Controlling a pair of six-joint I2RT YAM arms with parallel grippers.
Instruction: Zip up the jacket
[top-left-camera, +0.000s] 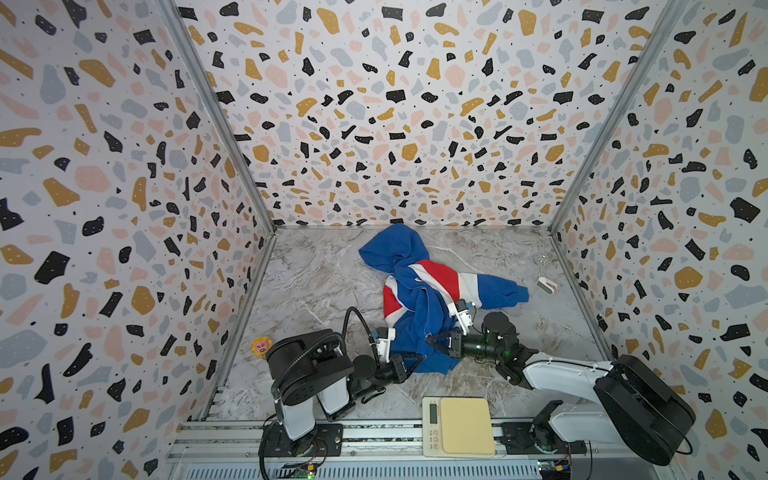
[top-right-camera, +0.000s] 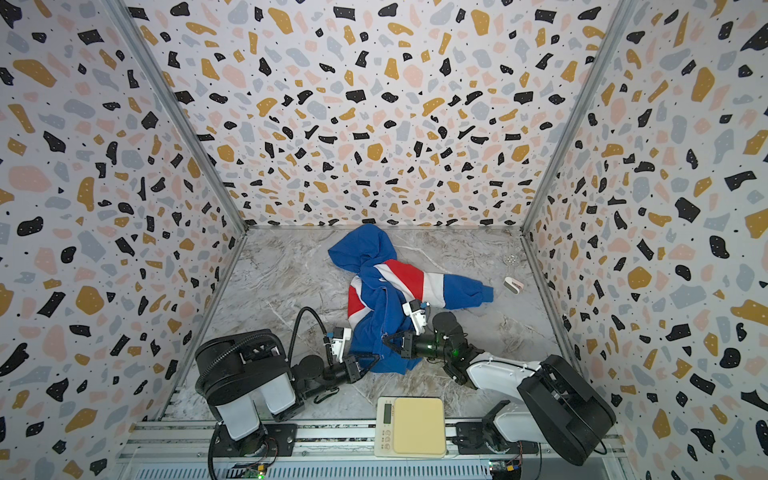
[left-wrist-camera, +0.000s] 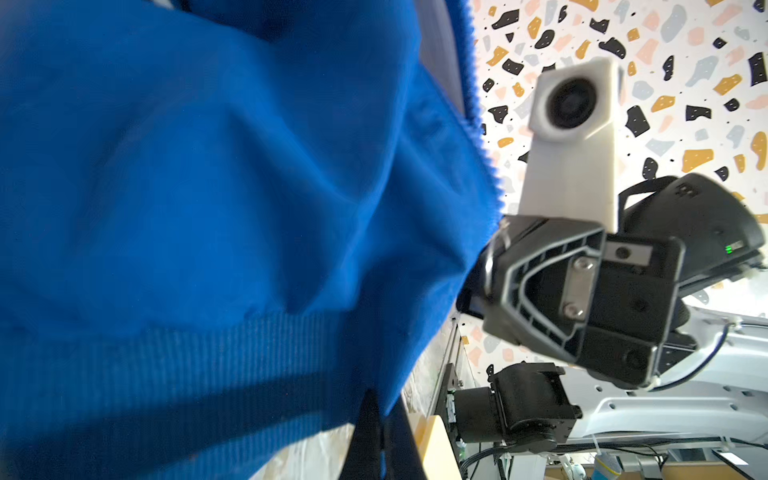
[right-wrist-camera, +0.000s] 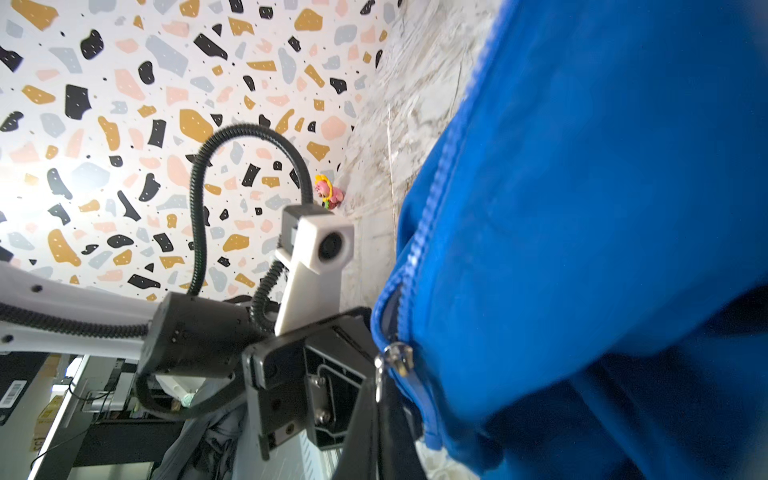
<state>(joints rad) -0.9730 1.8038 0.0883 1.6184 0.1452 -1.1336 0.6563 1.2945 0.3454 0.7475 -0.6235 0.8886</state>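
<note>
left end effector pinches jacket (top-left-camera: 419, 316) hem, right one zipper tab, low

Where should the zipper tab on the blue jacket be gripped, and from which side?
Pinch the small metal tab dangling from the slider, coming from the hem end: the teeth run away from there up the jacket. The right claw looks shut on it already.

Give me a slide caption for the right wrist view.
Right gripper shut on the pull tab of the blue jacket's metal zipper slider, zipper open.
</note>
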